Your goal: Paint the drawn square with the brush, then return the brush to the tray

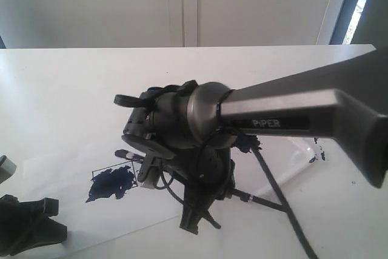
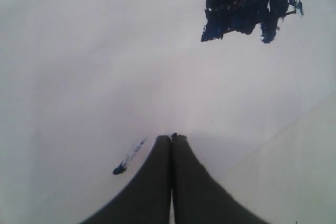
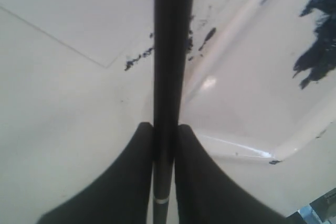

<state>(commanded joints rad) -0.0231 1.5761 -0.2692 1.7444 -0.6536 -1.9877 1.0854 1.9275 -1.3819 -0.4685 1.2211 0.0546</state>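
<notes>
The drawn square (image 1: 112,183) lies left of centre on the white paper, mostly blotched with dark blue paint; it also shows in the left wrist view (image 2: 247,3). My right gripper (image 1: 195,219) reaches across the middle, largely hidden under its own arm. In the right wrist view it (image 3: 165,129) is shut on the brush (image 3: 170,51), whose black handle runs out over the rim of the clear tray (image 3: 231,24). The brush tip is out of view. My left gripper (image 2: 171,138) rests at the near left (image 1: 30,222), shut on nothing.
The tray (image 1: 297,150) sits under and behind the right arm with a dark paint blotch (image 3: 320,35) inside and paint flecks (image 1: 318,153) on its rim. A small blue smear (image 2: 126,161) marks the paper beside the left fingers. A black cable (image 1: 285,210) hangs from the right arm.
</notes>
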